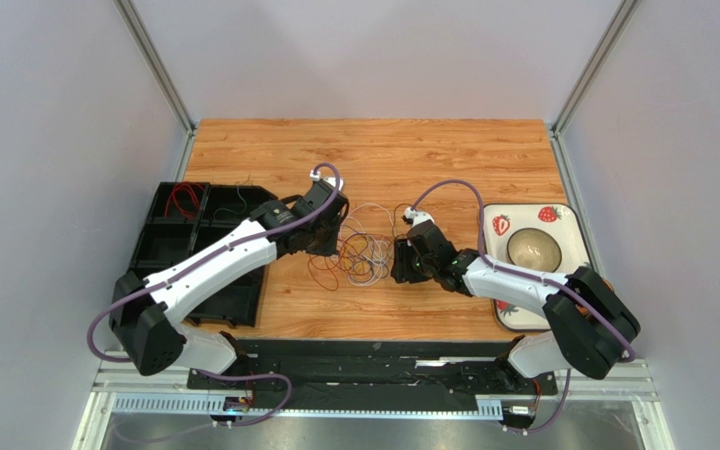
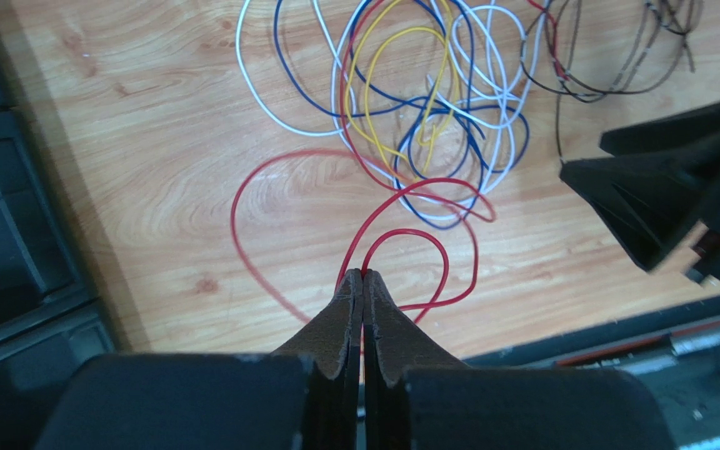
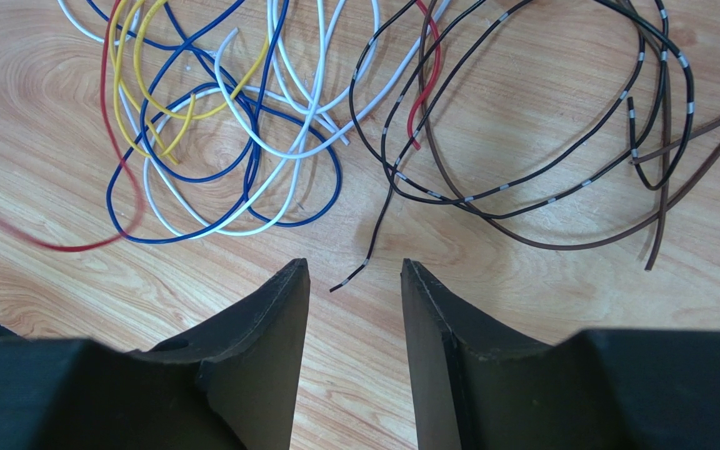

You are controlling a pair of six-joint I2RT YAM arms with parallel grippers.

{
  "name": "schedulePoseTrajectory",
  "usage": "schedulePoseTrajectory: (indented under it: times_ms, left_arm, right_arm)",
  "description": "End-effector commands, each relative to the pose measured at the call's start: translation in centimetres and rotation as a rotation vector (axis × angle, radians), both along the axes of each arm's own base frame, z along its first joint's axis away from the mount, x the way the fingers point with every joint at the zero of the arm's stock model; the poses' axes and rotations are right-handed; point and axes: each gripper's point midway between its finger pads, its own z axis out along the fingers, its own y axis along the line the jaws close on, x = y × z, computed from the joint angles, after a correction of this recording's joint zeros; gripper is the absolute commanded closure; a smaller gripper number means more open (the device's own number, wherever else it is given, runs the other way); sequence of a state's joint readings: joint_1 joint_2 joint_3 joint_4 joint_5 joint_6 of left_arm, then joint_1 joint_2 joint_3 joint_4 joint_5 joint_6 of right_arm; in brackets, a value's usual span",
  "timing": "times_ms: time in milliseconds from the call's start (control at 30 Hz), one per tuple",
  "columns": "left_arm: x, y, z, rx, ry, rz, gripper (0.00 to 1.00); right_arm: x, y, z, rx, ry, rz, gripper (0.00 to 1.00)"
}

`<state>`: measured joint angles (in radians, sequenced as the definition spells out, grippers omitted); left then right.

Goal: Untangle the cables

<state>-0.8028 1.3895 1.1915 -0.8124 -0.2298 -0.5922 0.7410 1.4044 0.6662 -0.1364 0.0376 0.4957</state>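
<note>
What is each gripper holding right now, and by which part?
The left gripper is shut on the red cable, pinching a bend of it at its fingertips. The right gripper is open, holding nothing.

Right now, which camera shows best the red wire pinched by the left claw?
The left wrist view: the red wire loops out from the shut left gripper, close and sharp. The right wrist view catches only red strands near its left side and top. The top view shows it only as tiny thin loops.

Probably a robotics lab cell, plain grey wall panels (image 1: 54,141), aluminium corner posts (image 1: 155,64), wooden tabletop (image 1: 373,159), mounting rail (image 1: 364,375)
</note>
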Motion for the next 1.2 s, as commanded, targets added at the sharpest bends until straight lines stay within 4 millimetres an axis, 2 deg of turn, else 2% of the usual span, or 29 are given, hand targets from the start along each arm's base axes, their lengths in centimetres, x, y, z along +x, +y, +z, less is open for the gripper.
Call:
schedulePoseTrajectory:
  times_ms: [0,33,100,133,333,433,567,667,700,767,800,867,900,967,1000,1067,1100,1167]
  left_arm:
    - [-1.9,2.0,4.0,0.011,0.008,-0.028,1.00]
    - [-1.8,2.0,5.7,-0.014,-0.025,-0.031,1.00]
    - [-2.0,2.6,7.2,-0.033,-0.045,-0.029,1.00]
    - [-1.8,2.9,8.8,-0.065,-0.079,-0.021,1.00]
    - [-1.4,4.9,13.8,-0.148,-0.178,0.016,1.00]
    - [-0.9,6.1,15.3,-0.162,-0.210,0.046,1.00]
    - [0.0,7.6,16.4,-0.166,-0.237,0.098,1.00]
    - [0.7,9.1,18.2,-0.182,-0.285,0.133,1.00]
    - [0.8,9.6,19.8,-0.192,-0.326,0.137,1.00]
    - [1.1,10.8,21.5,-0.194,-0.363,0.166,1.00]
    - [1.2,11.1,23.6,-0.211,-0.415,0.165,1.00]
    - [1.6,11.4,24.8,-0.209,-0.431,0.174,1.00]
    - [1.5,11.6,26.6,-0.224,-0.472,0.174,1.00]
    - [2.1,11.7,27.6,-0.221,-0.489,0.183,1.00]
    - [1.9,11.9,29.5,-0.240,-0.538,0.183,1.00]
    - [2.2,12.0,31.1,-0.248,-0.578,0.183,1.00]
    - [1.8,12.4,33.4,-0.270,-0.638,0.182,1.00]
    - [2.3,12.3,34.8,-0.275,-0.664,0.178,1.00]
  right_arm:
    - [1.1,0.9,1.5,0.037,-0.055,0.009,0.56]
    - [1.1,0.9,1.5,0.038,-0.056,0.009,0.56]
    - [1.1,0.9,1.5,0.039,-0.055,0.006,0.56]
    - [1.1,0.9,1.5,0.039,-0.057,0.009,0.56]
    - [1.1,0.9,1.6,0.043,-0.060,0.010,0.56]
    - [1.1,0.9,1.6,0.043,-0.060,0.009,0.56]
    - [1.1,0.7,1.7,0.048,-0.068,0.002,0.56]
    - [0.9,0.6,1.9,0.057,-0.078,0.001,0.55]
    - [1.0,0.6,2.0,0.060,-0.082,0.001,0.55]
    - [0.9,0.6,2.1,0.062,-0.085,-0.001,0.55]
    - [1.0,0.4,2.1,0.061,-0.087,-0.009,0.55]
    - [1.0,0.0,2.4,0.068,-0.104,-0.030,0.52]
    - [1.0,-0.1,2.5,0.075,-0.113,-0.038,0.51]
    - [0.9,-0.4,2.9,0.091,-0.135,-0.049,0.47]
    - [0.9,-0.5,3.0,0.092,-0.140,-0.054,0.46]
    - [0.9,-0.7,3.0,0.093,-0.143,-0.063,0.46]
    - [1.0,-0.7,3.0,0.093,-0.144,-0.065,0.46]
    - [1.0,-0.7,2.9,0.089,-0.139,-0.064,0.46]
